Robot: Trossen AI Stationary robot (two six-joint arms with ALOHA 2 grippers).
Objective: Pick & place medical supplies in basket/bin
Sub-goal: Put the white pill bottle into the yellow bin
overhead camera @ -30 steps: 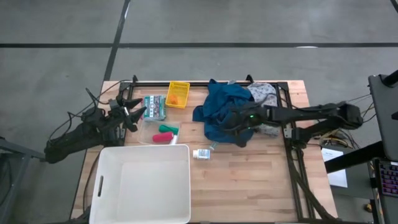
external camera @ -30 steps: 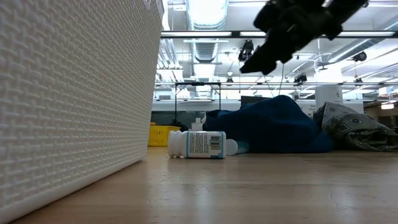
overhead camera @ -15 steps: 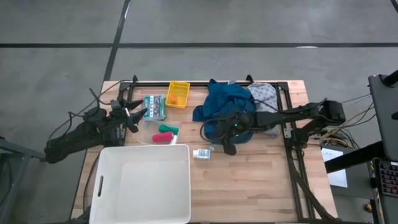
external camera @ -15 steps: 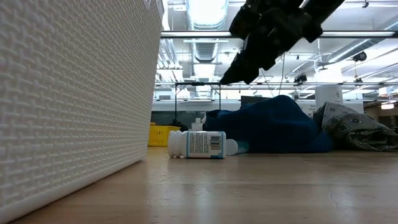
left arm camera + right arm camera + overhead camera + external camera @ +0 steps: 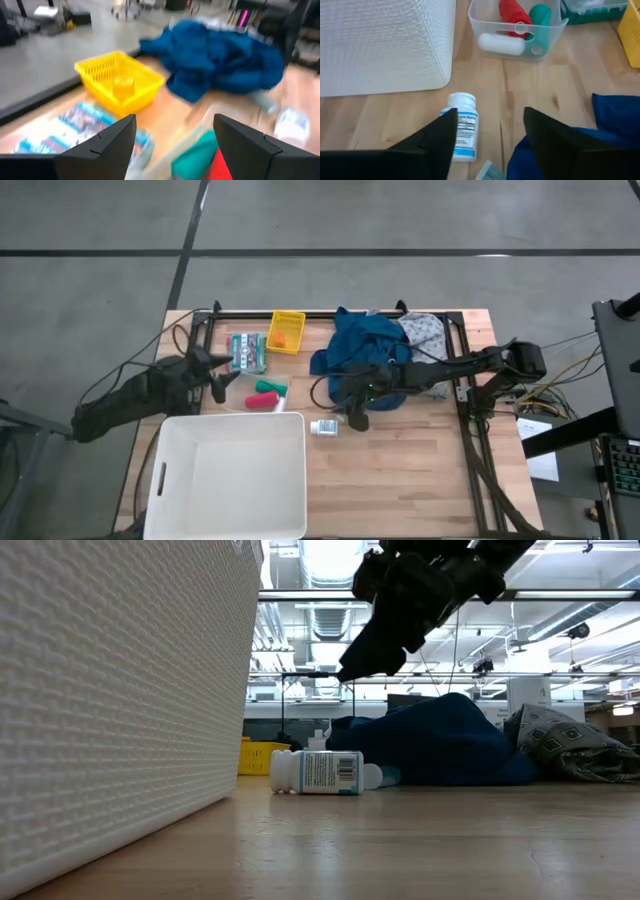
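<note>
Since the white tub shows only a bare floor, nothing seems packed yet and the whole job remains. Well to the side of the right gripper, it waits empty. Behind that gripper's spread, empty fingers lies the blue garment, the grey speckled cloth beyond it. Just ahead lies the white bottle; past it, a clear tray of red and green tubes. Near that tray, the left gripper hovers, fingers apart, holding nothing
</note>
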